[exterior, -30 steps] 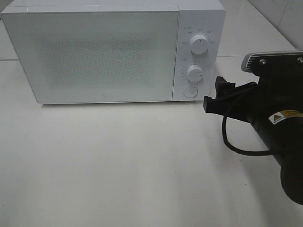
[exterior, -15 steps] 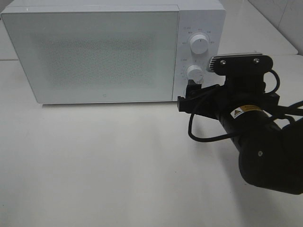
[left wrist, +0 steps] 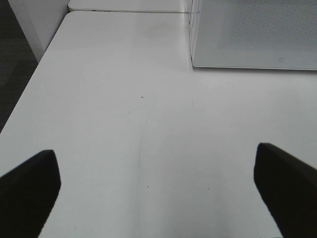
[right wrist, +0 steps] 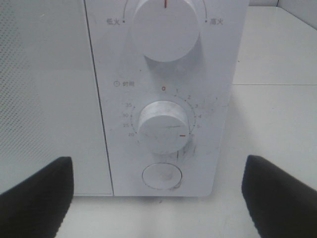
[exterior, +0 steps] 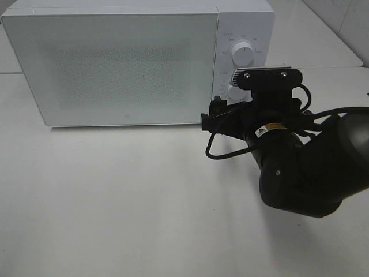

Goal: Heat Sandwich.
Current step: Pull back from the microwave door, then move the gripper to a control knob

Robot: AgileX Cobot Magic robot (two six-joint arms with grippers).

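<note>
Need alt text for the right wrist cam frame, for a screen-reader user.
Close-up of the white microwave's control panel, faced by the right gripper with dark jaws wide open, holding nothing. Down the panel run a power knob, a timer knob with its red mark turned off 0 to about 5, and a round button.

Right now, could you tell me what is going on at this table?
The right tool is open and empty, close in front of the microwave's control panel, facing the timer knob and the round button below it. The microwave door is shut. The left tool is open over the bare table, holding nothing. No sandwich shows in any view, and the door hides whether it is inside.
</note>
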